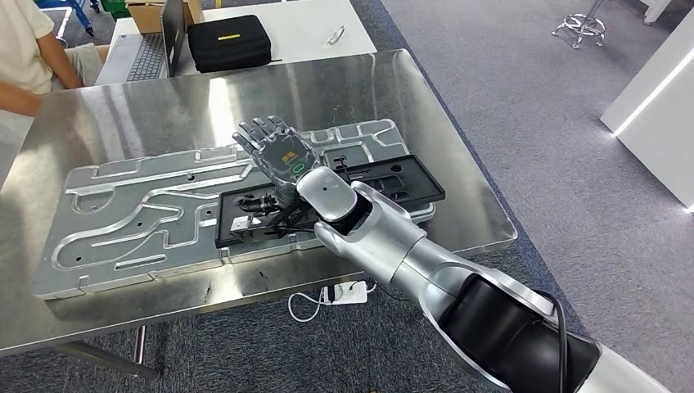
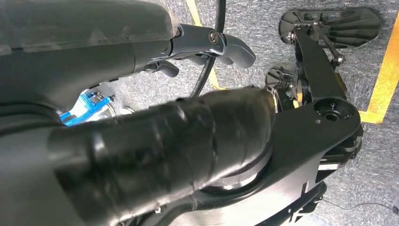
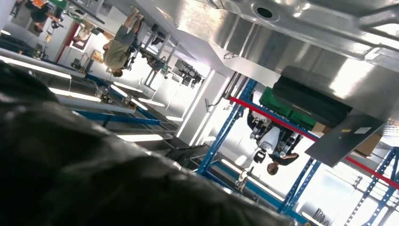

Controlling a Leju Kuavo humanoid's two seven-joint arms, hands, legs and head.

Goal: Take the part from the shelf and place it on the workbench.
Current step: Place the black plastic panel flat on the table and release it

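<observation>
Stainless steel covers the workbench (image 1: 458, 164) in front of us, and on it lies a large silver metal plate with routed grooves (image 1: 131, 213). On top of that plate's right half we see the flat black rectangular part (image 1: 401, 184), lying flat and a little askew. Our right arm (image 1: 425, 270) reaches in over it from below, and our right hand (image 1: 274, 151) hovers above the part's left portion with its fingers spread wide and nothing in it; whether the palm touches the part we cannot tell. Our left hand (image 2: 207, 44) hangs over grey carpet with a yellow line, its black-wrapped thumb and dark grey fingers loosely apart, holding nothing that we can see. Beyond the workbench stands a white table (image 1: 295, 24) bearing a black zipped case (image 1: 229, 41) and a laptop (image 1: 155, 49). A person in a pale shirt (image 1: 20, 49) sits at the far left corner.
</observation>
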